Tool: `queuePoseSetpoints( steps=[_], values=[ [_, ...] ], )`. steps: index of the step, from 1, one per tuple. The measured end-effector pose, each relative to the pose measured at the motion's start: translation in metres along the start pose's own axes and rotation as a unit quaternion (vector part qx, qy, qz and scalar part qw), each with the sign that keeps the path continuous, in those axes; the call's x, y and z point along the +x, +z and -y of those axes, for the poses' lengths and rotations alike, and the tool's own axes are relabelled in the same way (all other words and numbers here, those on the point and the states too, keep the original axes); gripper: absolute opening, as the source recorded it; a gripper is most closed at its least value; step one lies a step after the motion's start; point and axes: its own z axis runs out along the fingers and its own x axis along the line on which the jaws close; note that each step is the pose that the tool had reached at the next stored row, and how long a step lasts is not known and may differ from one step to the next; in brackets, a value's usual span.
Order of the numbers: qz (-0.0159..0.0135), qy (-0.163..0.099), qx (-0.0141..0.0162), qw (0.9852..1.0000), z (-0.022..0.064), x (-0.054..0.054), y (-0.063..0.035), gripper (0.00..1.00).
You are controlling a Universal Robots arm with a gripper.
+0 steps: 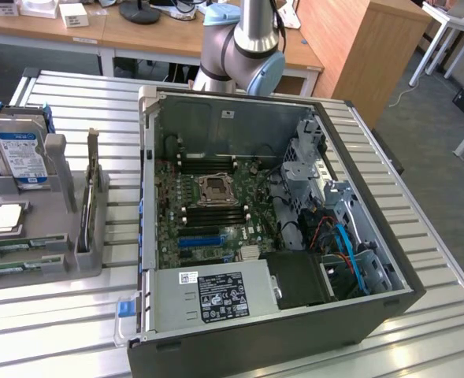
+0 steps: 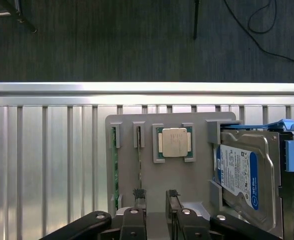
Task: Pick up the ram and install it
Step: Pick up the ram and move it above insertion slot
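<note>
— Gripper [image 2: 155, 196] status?
— We find its jaws apart, gripping nothing. The ram [image 2: 115, 170], apparently edge-on, sits slotted in the grey holder [image 1: 42, 220], at nine o'clock from the case [image 1: 255, 350].

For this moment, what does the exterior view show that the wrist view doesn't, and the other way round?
Exterior view adds: the open computer case with its motherboard and power supply, and the arm behind it.
Wrist view adds: the gripper, its fingers apart and holding nothing, and the dark floor with cables.
Shared: the grey holder on the slatted table, carrying the hard drive, the processor and the ram, not yet picked up.
</note>
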Motion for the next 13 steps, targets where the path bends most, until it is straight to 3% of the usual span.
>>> queuePoseSetpoints(
  steps=[13],
  values=[
    [0.0000, 0.000, 0.0001, 1.0000, 0.0000, 0.0000, 0.0008, 0.30]
  ],
)
